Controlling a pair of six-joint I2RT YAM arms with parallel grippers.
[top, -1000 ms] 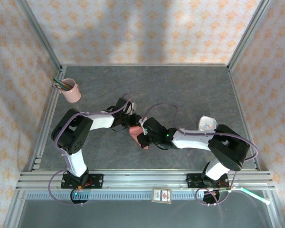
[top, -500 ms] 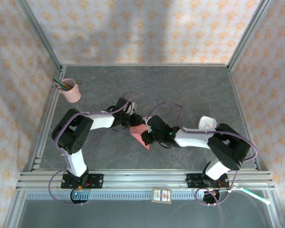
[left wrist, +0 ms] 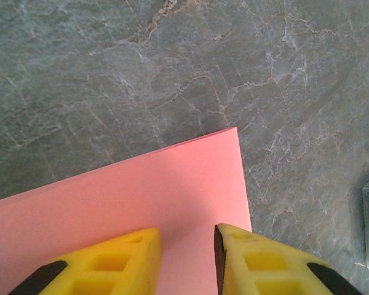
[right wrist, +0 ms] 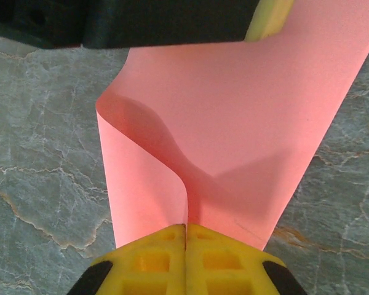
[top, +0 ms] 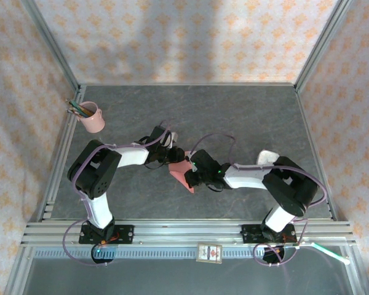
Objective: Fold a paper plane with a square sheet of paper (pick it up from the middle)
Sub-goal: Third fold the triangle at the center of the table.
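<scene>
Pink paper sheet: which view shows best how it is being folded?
Right wrist: the paper sheet curls over, its edge pinched in the right hand. Left wrist shows one flat corner; top external a small pink patch.

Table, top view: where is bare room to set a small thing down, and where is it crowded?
Free: the far half of the table, from the pencil cup to the right rail; also the near strip between the arm bases. Crowded: the middle, where the left gripper and right gripper meet on the paper.
</scene>
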